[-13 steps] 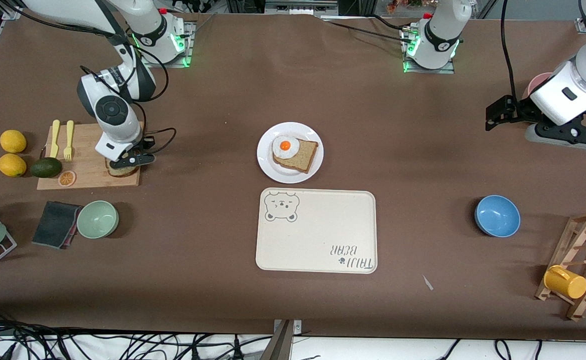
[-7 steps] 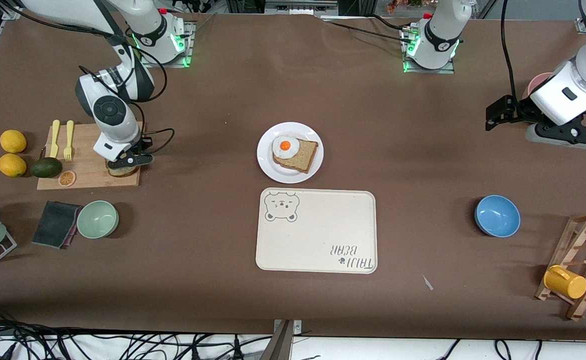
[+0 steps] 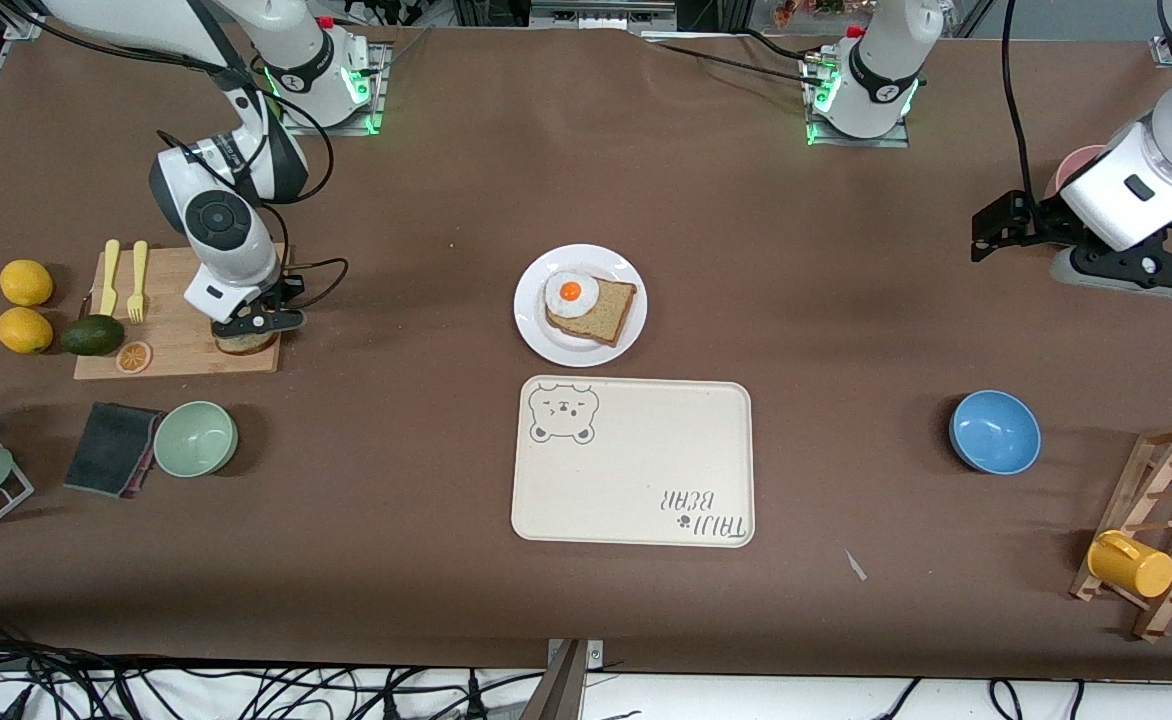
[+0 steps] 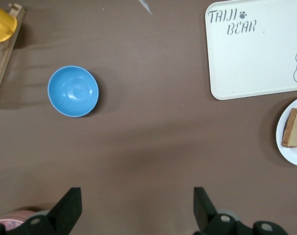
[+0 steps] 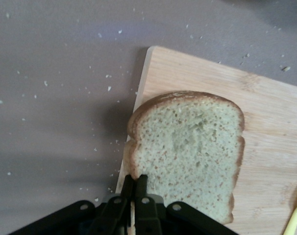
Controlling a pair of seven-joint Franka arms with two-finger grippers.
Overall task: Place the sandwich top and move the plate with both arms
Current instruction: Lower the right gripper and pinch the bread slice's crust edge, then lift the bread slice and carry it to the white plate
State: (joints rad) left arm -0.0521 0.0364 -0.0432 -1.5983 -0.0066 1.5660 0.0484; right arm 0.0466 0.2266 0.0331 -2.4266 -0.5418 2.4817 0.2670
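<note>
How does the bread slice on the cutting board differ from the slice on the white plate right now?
The sandwich top lies bare on the wooden cutting board toward the right arm's end; the plate's slice carries a fried egg on the plate at mid-table. The right gripper has its fingers shut on the sandwich top's edge; nothing touches the plate's slice. Both are speckled brown bread.

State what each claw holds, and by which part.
The right claw is shut on the sandwich top, pinching its crust edge. The left claw waits open, holding nothing.

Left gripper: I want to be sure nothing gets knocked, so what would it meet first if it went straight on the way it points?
Probably bare table; the left gripper, jaws open, has nothing directly ahead.
</note>
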